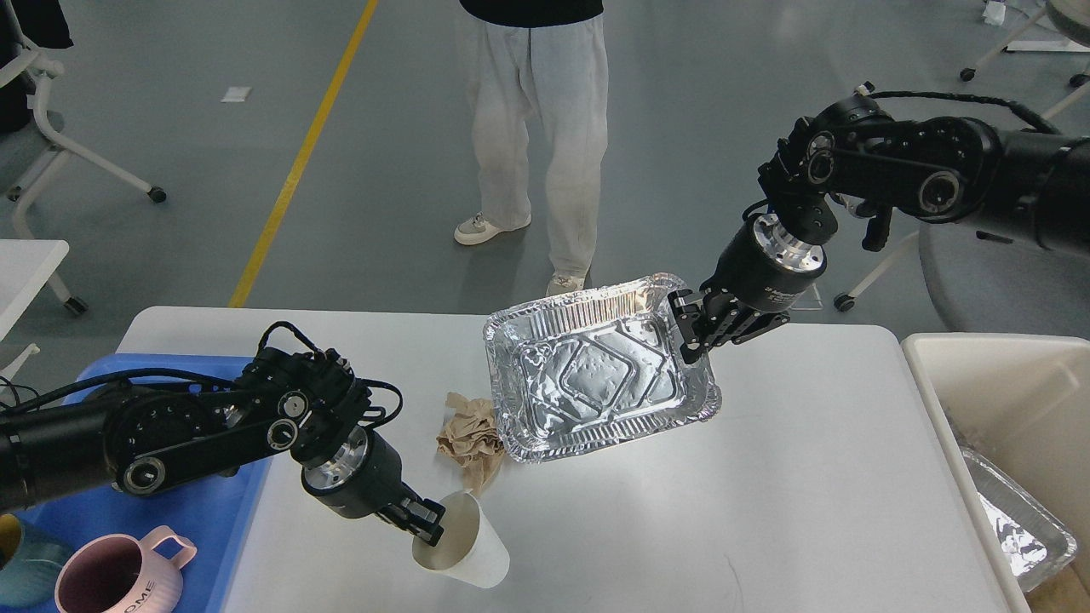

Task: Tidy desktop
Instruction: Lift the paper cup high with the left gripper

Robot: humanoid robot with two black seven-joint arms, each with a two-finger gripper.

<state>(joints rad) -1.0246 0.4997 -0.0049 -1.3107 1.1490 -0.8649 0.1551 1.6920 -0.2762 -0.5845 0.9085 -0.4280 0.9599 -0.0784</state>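
The white desktop [766,477] fills the lower middle of the head view. My right gripper [691,330] is shut on the right rim of a silver foil tray [596,375] and holds it tilted well above the desktop. My left gripper [423,524] is shut on the rim of a white paper cup [464,553], which leans to the left near the front edge. A crumpled brown paper [468,436] lies on the desktop between cup and tray.
A blue plastic tray [170,519] at the left holds a pink mug [119,575] and a teal cup [21,566]. A cream bin [996,409] at the right holds another foil tray [1018,528]. A person [536,136] stands behind the table.
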